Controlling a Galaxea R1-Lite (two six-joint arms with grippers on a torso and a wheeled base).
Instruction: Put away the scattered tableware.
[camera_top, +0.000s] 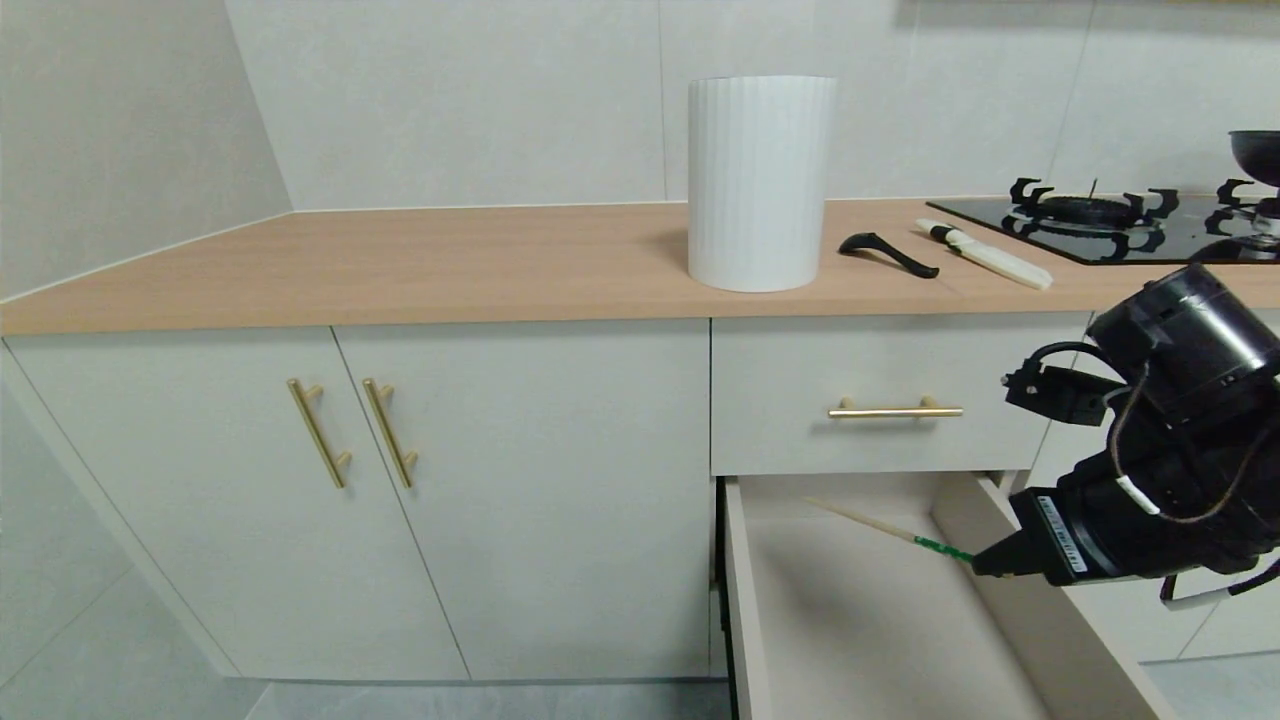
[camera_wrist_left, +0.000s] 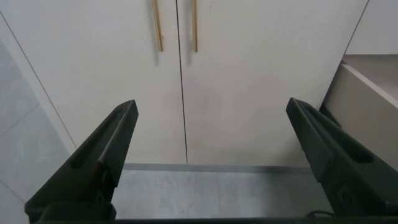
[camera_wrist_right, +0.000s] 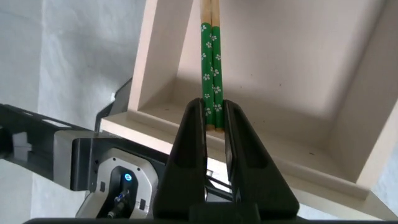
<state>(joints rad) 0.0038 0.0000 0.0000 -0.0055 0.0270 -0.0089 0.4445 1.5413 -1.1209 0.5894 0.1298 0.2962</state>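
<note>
Right gripper (camera_wrist_right: 214, 118) pinching chopsticks (camera_wrist_right: 210, 56) by the green end over the open drawer (camera_top: 745, 600), not dropped yet; left gripper (camera_wrist_left: 211, 124) spread and empty; spoon (camera_top: 888, 252) and knife (camera_top: 985, 254) on the desk (camera_top: 450, 260), far right, left to stow.

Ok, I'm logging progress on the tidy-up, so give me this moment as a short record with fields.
right gripper: shut on chopsticks, held over the drawer
drawer: pulled open, the one above it shut
left gripper: open, holding nothing, facing the cupboard doors
counter: black spoon and white knife lie between the white canister and the stove
not yet put away: black spoon, white knife
</note>
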